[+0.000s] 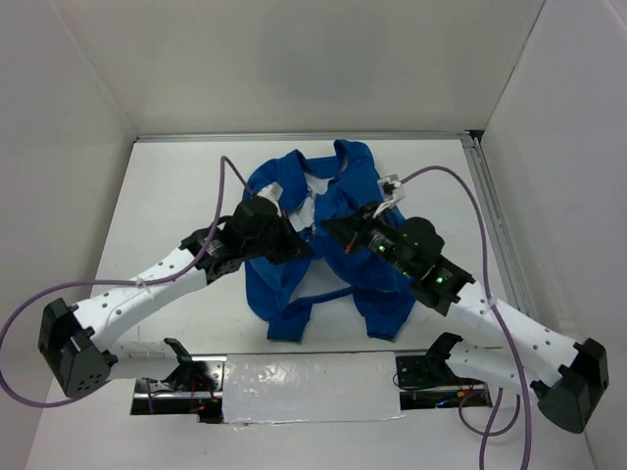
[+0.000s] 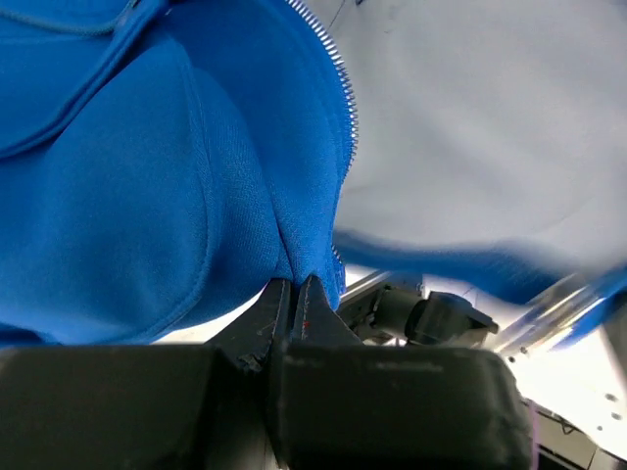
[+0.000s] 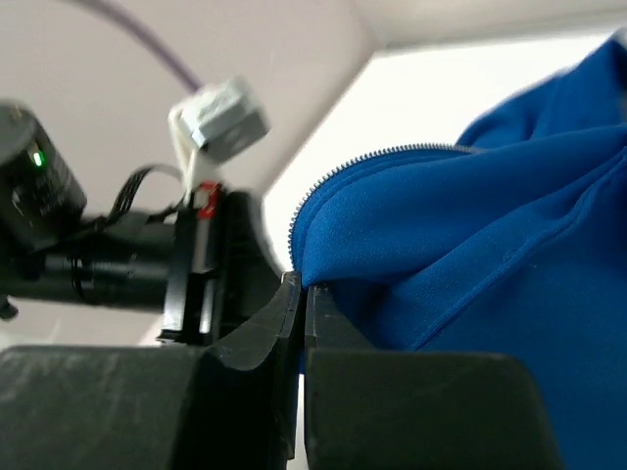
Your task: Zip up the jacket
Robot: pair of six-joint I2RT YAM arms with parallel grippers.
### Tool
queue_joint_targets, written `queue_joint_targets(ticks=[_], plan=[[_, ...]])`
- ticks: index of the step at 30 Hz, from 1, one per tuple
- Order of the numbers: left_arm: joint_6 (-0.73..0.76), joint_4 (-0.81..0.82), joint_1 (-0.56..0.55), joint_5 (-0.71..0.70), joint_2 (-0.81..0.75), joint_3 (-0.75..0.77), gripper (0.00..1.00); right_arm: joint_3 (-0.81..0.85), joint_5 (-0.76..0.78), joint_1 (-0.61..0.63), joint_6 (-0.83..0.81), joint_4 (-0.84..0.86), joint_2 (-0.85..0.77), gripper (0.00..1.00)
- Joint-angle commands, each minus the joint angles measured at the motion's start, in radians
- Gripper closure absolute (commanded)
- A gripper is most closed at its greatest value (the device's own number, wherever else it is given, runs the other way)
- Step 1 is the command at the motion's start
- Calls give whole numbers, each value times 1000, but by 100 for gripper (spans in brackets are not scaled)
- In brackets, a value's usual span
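While the jacket [image 1: 274, 289] lies crumpled mid-worktop [image 1: 176, 186], collar far and hem near, its open zipper [image 2: 345, 88] runs near-to-far between both arms. The left fingers [image 2: 279, 308] pinch its left front edge, the right fingers [image 3: 284, 313] its right edge, farther away.

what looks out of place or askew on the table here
The jacket lies crumpled and unzipped, its front panels splayed apart with white lining showing. The left gripper and right gripper each pinch a zipper edge. Nothing looks torn.
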Motion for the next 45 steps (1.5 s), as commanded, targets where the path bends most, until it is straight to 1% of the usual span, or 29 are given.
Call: queue_joint_targets(ticks=[1, 2, 4, 5, 7, 8, 9, 11, 12, 15, 16, 18, 21, 22, 23, 24, 26, 28, 29, 30, 33, 35, 38, 40, 42, 43, 45], plan=[[-8, 94, 3, 65, 60, 24, 100, 43, -104, 43, -1, -22, 92, 100], [-7, 95, 4, 63, 71, 41, 100, 40, -121, 57, 6, -28, 112, 100], [-4, 84, 15, 57, 89, 61, 100, 11, -101, 68, 32, -51, 145, 100], [2, 83, 18, 54, 86, 78, 100, 0, -45, 75, 43, -63, 152, 100], [22, 80, 26, 39, 68, 89, 100, -39, 9, 75, 49, -101, 157, 100], [30, 81, 29, 18, 58, 92, 100, -50, 81, 77, 60, -112, 155, 100], [38, 80, 27, 7, 46, 95, 100, -57, 115, 77, 65, -124, 157, 100], [61, 81, 30, 4, 17, 98, 100, -78, 191, 80, 97, -103, 165, 100], [68, 83, 29, 4, 9, 102, 100, -80, 266, 80, 106, -61, 181, 100], [82, 57, 26, 4, -6, 116, 100, -66, 363, 83, 129, 55, 232, 100], [82, 43, 21, 4, -6, 127, 100, -57, 379, 86, 131, 148, 243, 100], [75, 0, 13, 4, -5, 136, 100, -15, 438, 86, 132, 228, 293, 100], [84, -18, -3, 2, -17, 130, 100, 58, 499, 83, 137, 245, 359, 100], [91, -15, -8, 4, -21, 127, 100, 63, 493, 80, 129, 271, 367, 100], [92, -17, -19, 4, -29, 123, 100, 55, 488, 77, 123, 341, 369, 100], [92, -20, -23, 4, -34, 118, 100, 54, 464, 69, 117, 368, 369, 100], [78, -55, -33, 4, -40, 122, 100, 60, 468, 60, 105, 379, 340, 100], [72, -64, -37, 4, -60, 110, 100, 59, 451, 43, 83, 351, 283, 100], [70, -64, -36, -31, -64, 104, 100, 52, 444, 37, 69, 345, 260, 100], [72, -57, -36, -35, -72, 95, 100, 46, 421, 25, 40, 336, 211, 100], [78, -45, -37, -27, -97, 67, 100, 20, 372, 3, 32, 264, 139, 100], [72, -45, -39, -32, -110, 52, 100, -23, 321, -17, 39, 230, 46, 100], [62, -45, -40, -48, -126, 32, 100, -95, 195, -43, 40, 179, -31, 100], [58, -38, -37, -73, -124, 30, 100, -135, 53, -55, 32, 130, -104, 100], [61, -22, -34, -88, -110, 33, 100, -147, -39, -56, 32, 81, -156, 100], [58, -15, -34, -93, -101, 40, 100, -174, -138, -56, 25, 67, -173, 100], [61, 23, -31, -111, -69, 40, 100, -202, -204, -52, 28, 31, -210, 100]])
